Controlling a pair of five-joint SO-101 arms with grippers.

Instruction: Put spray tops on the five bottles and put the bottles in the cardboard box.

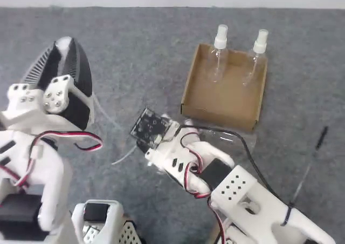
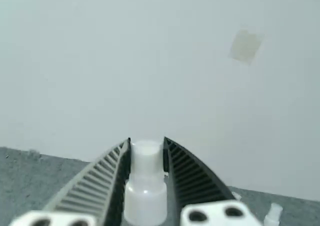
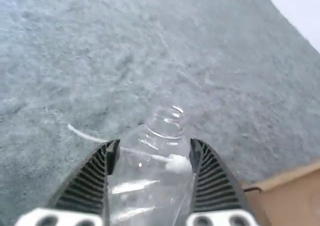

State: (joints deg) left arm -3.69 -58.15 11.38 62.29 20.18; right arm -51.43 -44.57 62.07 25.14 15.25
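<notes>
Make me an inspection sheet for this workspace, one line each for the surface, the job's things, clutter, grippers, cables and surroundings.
Surface: grey mat, no spills seen.
Job's things: cardboard box holds a capped bottle and a second capped bottle. An open bottle and a spray top are each held in a gripper.
Clutter: thin pale tube on the mat near the open bottle.
Grippers: left gripper shut on the spray top. Right gripper shut on the open bottle.
Cables: red and black wires on the left arm. Black cable along the right arm.
Surroundings: plain wall with a faint patch.
</notes>
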